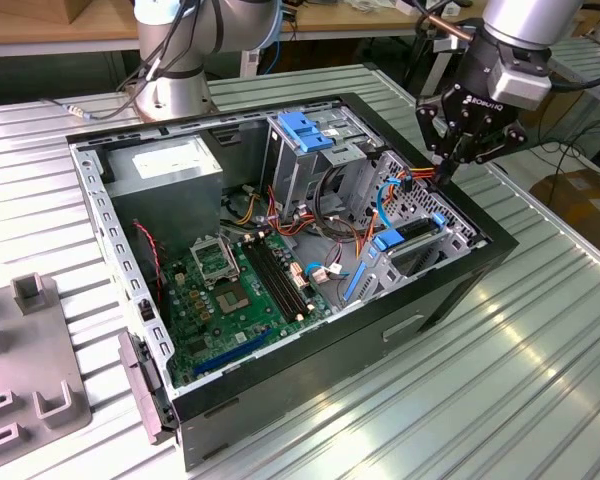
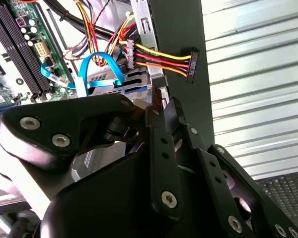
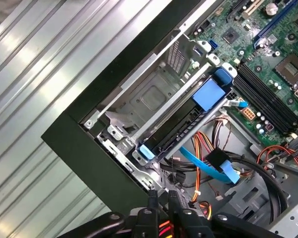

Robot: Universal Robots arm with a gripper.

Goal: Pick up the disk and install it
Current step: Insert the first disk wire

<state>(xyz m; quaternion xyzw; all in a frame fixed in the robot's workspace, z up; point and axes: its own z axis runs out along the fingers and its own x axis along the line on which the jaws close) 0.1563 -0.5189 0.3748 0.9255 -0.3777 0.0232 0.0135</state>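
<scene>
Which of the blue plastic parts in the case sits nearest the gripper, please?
The blue bracket around the disk, just below the gripper; the blue latch atop the drive cage sits farther off, towards the exterior view's left.

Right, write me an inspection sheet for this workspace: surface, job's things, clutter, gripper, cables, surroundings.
Surface: ribbed silver metal table, bearing an open black computer case.
Job's things: flat disk in blue plastic bracket, seated in the metal drive cage.
Clutter: grey plastic fixture blocks, exterior view's left.
Gripper: black gripper above the case's rim, near the disk.
Cables: yellow-red-orange power lead, black connector apparently unplugged; blue flat data cable.
Surroundings: wooden bench, brown cardboard box.
</scene>
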